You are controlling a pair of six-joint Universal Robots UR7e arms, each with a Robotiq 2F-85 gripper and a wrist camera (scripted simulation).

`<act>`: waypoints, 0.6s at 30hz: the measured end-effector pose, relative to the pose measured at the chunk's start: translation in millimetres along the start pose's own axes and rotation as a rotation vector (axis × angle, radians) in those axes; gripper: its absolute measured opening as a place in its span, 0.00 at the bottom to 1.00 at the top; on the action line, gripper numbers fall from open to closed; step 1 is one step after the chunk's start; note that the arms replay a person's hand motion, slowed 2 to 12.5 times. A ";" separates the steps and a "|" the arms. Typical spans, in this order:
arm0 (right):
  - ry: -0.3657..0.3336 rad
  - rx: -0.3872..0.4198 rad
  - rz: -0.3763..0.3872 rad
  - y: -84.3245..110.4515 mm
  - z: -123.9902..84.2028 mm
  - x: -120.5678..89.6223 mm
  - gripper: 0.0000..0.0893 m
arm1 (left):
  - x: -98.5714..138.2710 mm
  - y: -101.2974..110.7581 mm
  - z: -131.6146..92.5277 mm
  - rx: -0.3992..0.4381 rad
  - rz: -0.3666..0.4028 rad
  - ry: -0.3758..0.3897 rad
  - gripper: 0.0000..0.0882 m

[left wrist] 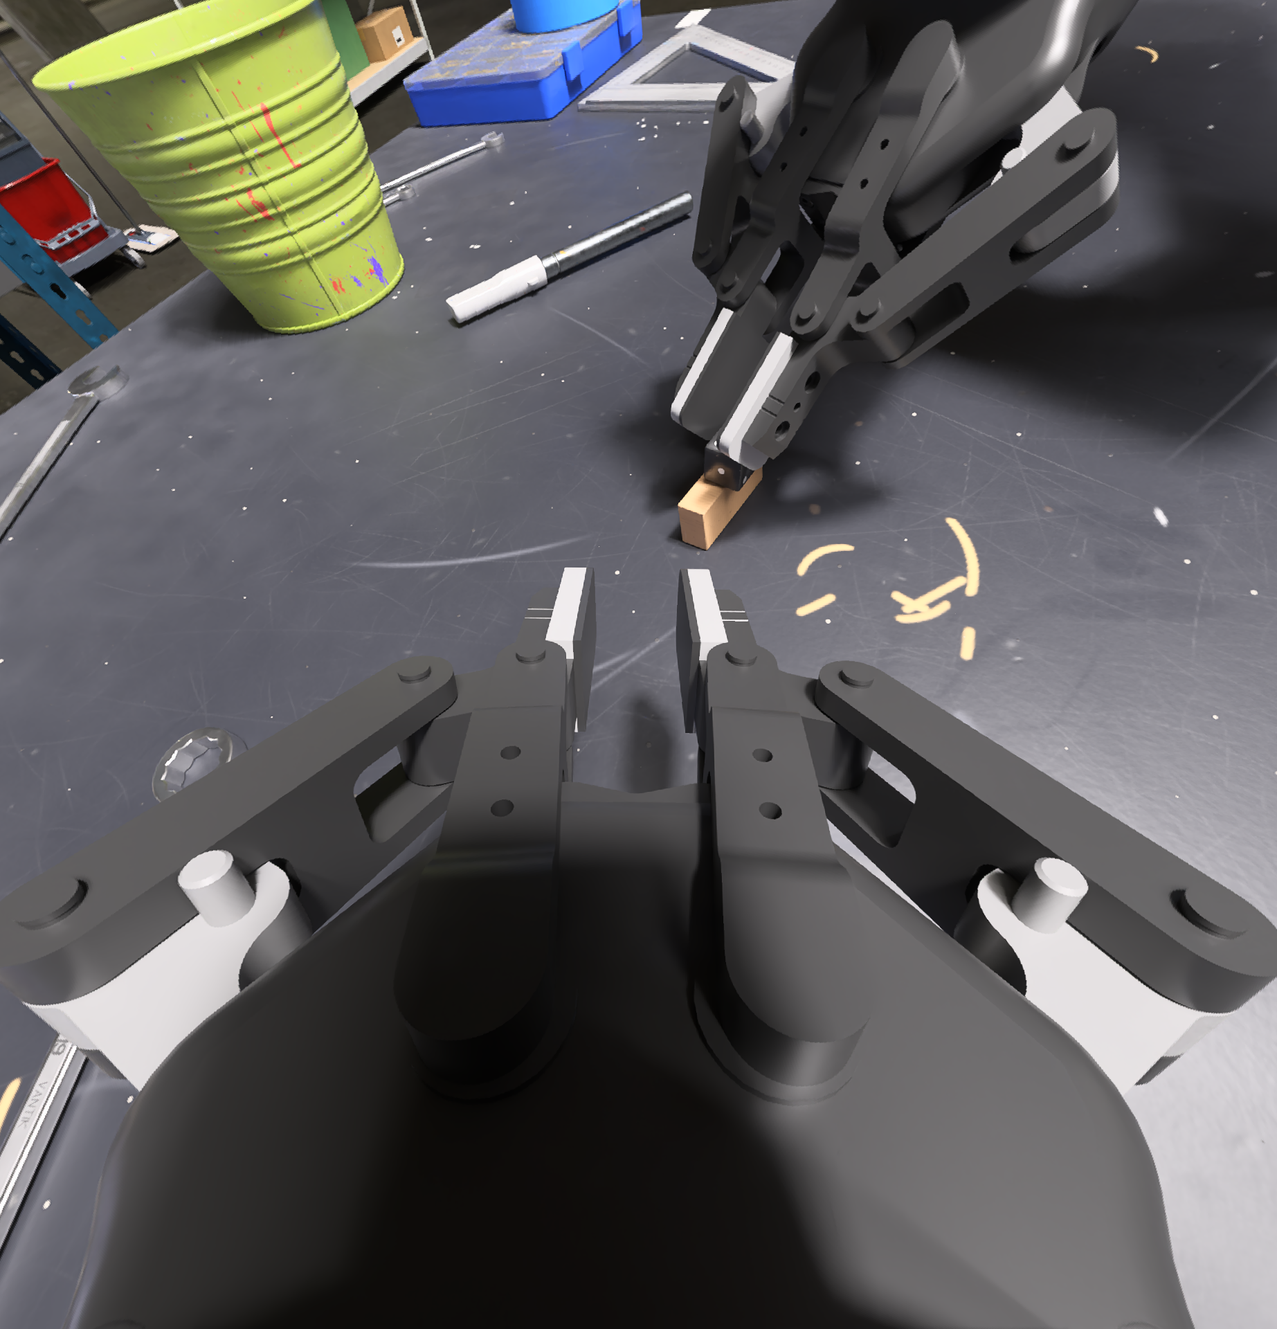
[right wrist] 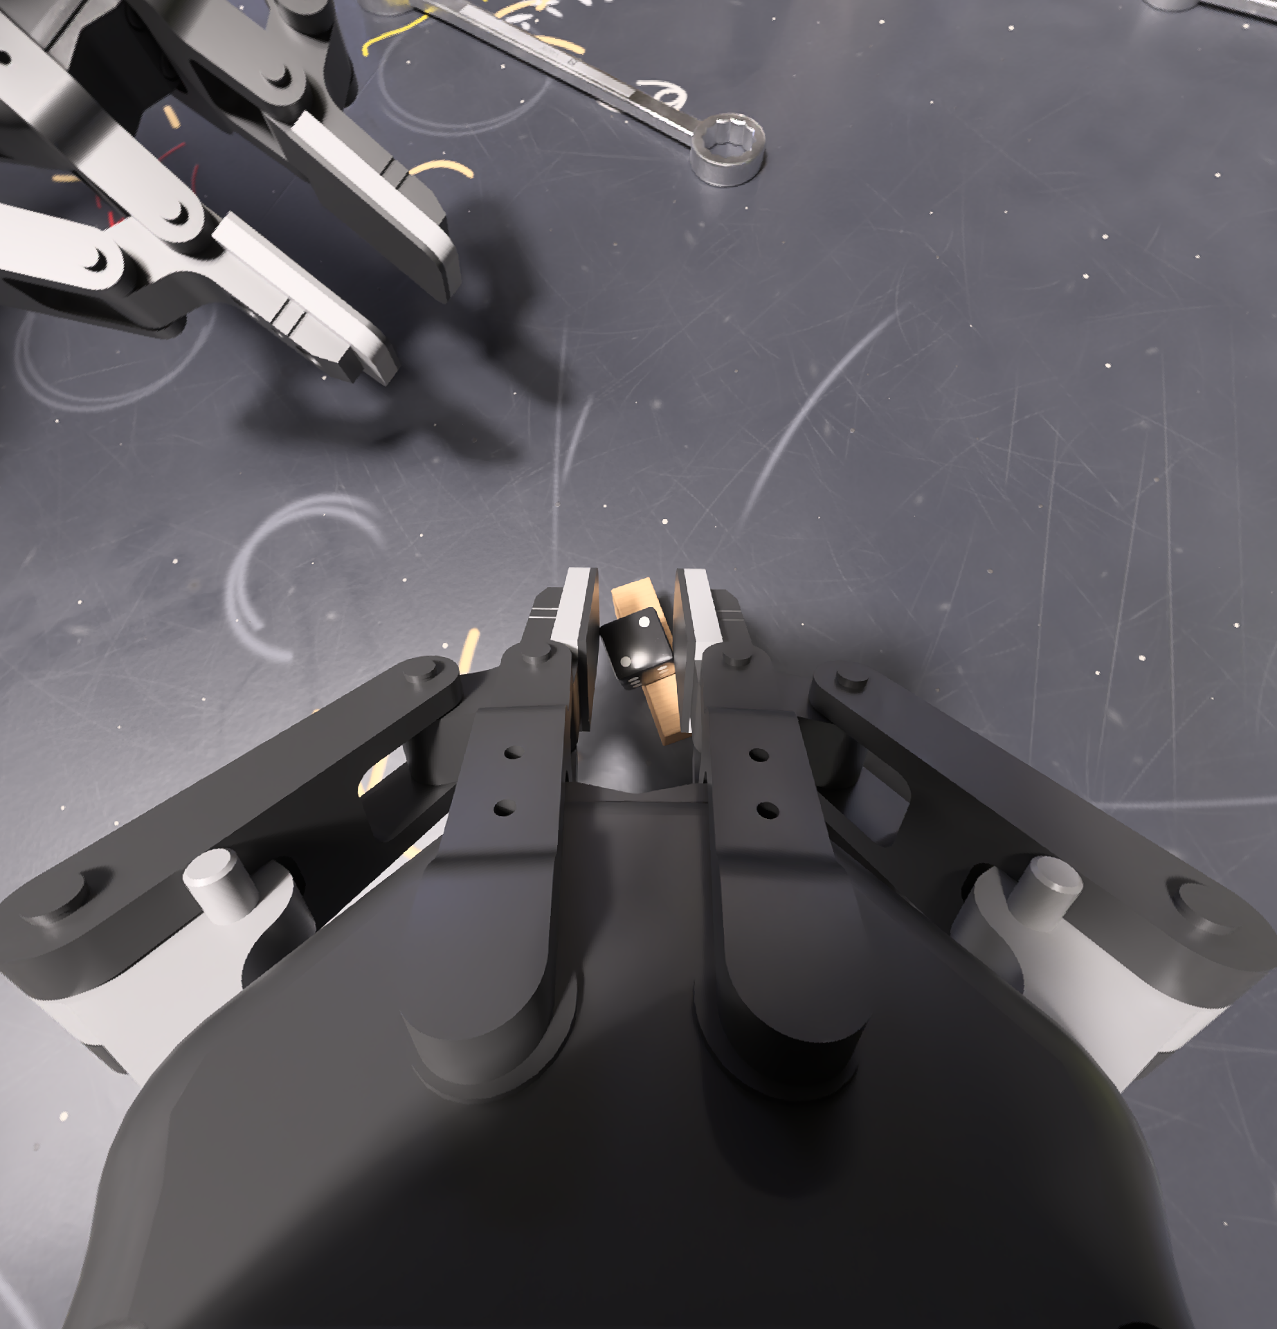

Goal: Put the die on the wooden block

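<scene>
Black and glossy, the die (right wrist: 637, 644) sits between the fingers of the right pincer (right wrist: 635, 586), on top of the wooden block (left wrist: 707, 509), well in from the counter (left wrist: 333, 503) edges. Whether the pads pinch it or stand just clear, I cannot tell. It looks small, hard, light and slick (likely to skid or tip off the narrow block), so flat opposite faces are the place to hold. The left pincer (left wrist: 634, 591) hovers nearby, spread and empty.

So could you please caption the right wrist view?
Right gripper straddling black die atop wooden block.
</scene>
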State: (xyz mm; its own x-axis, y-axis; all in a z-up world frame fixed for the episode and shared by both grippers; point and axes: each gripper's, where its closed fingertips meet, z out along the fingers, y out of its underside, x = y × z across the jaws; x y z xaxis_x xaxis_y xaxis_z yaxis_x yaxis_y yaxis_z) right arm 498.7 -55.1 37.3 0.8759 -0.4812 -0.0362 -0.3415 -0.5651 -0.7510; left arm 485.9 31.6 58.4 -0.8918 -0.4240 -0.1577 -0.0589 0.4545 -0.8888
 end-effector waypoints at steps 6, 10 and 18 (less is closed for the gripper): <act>0.019 0.006 0.040 -0.5 0.2 1.6 0.21 | 0.2 -0.2 -0.1 0.000 0.001 0.000 0.24; 0.030 0.011 0.051 -1.5 -0.2 2.9 0.21 | 0.2 -0.5 -0.1 0.001 0.002 -0.001 0.24; 0.032 0.010 0.069 -1.3 0.9 2.7 0.21 | 0.7 -0.9 -0.2 0.001 0.004 0.000 0.24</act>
State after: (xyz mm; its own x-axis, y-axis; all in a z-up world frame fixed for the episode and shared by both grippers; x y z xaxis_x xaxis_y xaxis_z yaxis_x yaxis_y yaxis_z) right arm 501.8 -55.0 37.5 0.8391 -0.5398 -0.0668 -0.3969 -0.5236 -0.7539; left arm 485.2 31.1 59.1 -0.8923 -0.4218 -0.1611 -0.0548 0.4553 -0.8886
